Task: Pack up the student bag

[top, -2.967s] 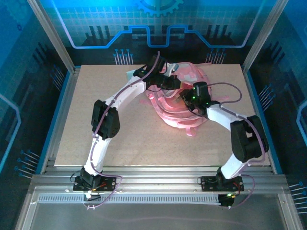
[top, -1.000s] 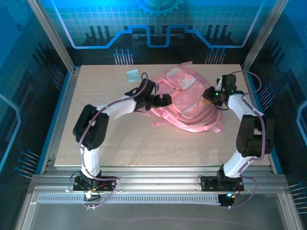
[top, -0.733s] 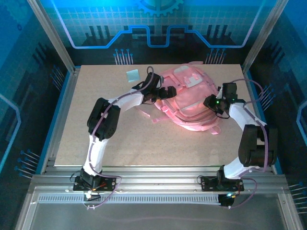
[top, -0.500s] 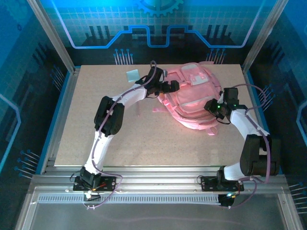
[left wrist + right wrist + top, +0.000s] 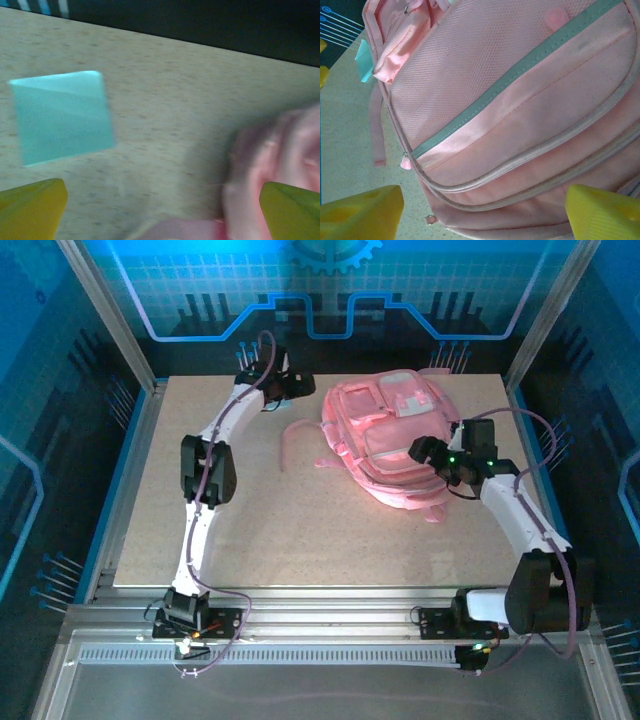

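**Operator:** While your left gripper (image 5: 305, 388) hangs over the far left of the table (image 5: 250, 530), what is on the list?

**Checker:** Item one: student bag (image 5: 385, 440), pink, soft. It lies front-up at the far centre-right of your table, with one strap (image 5: 288, 438) trailing loose on the board to its left.

**Operator:** Contents?

**Checker:** You cannot tell from here. In your right wrist view the mesh pocket (image 5: 470, 75) and the zip seams below it look closed, so nothing inside can be seen.

Item two: turquoise square (image 5: 62, 117), thin and flat. It sits on the bare board outside the bag, just beyond your left fingertip (image 5: 30, 207).

**Operator:** Tools?

**Checker:** Your left gripper has its jaws spread wide. Beyond them there is board, the turquoise square and a blurred pink edge of the bag.

Your right gripper (image 5: 420, 450) is at the bag's right side. Its jaws are also spread wide, over the front panel, and no fabric is pinched.
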Robot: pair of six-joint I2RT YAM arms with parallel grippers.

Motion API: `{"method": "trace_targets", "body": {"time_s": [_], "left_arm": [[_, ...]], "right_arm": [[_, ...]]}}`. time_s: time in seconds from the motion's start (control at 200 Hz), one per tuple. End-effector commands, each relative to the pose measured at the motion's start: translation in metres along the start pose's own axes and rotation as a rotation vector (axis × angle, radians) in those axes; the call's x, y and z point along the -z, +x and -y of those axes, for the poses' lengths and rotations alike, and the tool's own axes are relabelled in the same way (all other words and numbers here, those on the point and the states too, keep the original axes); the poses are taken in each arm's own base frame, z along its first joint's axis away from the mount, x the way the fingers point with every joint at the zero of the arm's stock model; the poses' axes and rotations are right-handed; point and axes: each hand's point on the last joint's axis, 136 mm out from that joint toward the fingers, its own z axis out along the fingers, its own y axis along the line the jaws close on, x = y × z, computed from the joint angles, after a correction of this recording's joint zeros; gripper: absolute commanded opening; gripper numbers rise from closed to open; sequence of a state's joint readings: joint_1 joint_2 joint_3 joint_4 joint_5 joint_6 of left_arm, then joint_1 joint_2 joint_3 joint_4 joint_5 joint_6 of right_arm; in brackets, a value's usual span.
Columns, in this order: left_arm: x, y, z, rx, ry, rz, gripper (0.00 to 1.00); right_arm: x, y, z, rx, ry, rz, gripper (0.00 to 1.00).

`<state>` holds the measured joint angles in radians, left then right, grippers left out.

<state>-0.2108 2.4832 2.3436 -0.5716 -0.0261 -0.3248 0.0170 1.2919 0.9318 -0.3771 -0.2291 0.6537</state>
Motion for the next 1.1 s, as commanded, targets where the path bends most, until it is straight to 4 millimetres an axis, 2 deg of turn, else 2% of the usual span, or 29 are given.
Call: {"method": "trace_targets", "body": {"time_s": [0.0, 0.195, 0.31, 0.485, 0.54, 0.63, 0.735, 0.845, 0.961, 1.031, 1.096], "left_arm": [[-0.014, 0.022, -0.021, -0.104, -0.129, -0.067, 0.99], [-0.029, 0.025, -0.044, -0.181, -0.228, -0.087, 0.99], [-0.042, 0.036, -0.053, -0.214, -0.261, -0.125, 0.99], [-0.042, 0.039, -0.075, -0.139, -0.327, -0.138, 0.99], [-0.042, 0.041, -0.082, -0.074, -0.322, -0.150, 0.99], [-0.051, 0.048, -0.088, 0.148, -0.207, -0.188, 0.99], [-0.067, 0.041, -0.088, 0.370, -0.062, -0.170, 0.99], [-0.078, 0.031, -0.085, 0.452, -0.022, -0.119, 0.97], [-0.087, 0.030, -0.085, 0.516, -0.009, -0.097, 0.88], [-0.092, 0.034, -0.088, 0.523, -0.016, -0.107, 0.79], [-0.095, 0.040, -0.090, 0.514, -0.028, -0.125, 0.66]], "right_arm": [[0.009, 0.006, -0.010, 0.008, -0.027, -0.019, 0.88], [0.014, 0.002, -0.011, 0.011, -0.023, 0.004, 0.90], [0.016, 0.000, -0.014, 0.003, -0.031, 0.011, 0.90], [0.022, -0.008, -0.025, 0.002, -0.069, 0.041, 0.91], [0.024, -0.008, -0.024, 0.009, -0.057, 0.045, 0.91], [0.022, -0.009, -0.019, 0.020, -0.031, 0.041, 0.91], [0.017, -0.009, -0.018, 0.021, -0.024, 0.027, 0.91], [0.010, -0.010, -0.016, 0.021, -0.016, 0.011, 0.91], [0.005, -0.010, -0.013, 0.022, -0.005, 0.001, 0.91], [0.004, -0.010, -0.011, 0.022, 0.005, -0.002, 0.91], [0.003, -0.011, -0.010, 0.028, 0.013, 0.000, 0.91]]}}
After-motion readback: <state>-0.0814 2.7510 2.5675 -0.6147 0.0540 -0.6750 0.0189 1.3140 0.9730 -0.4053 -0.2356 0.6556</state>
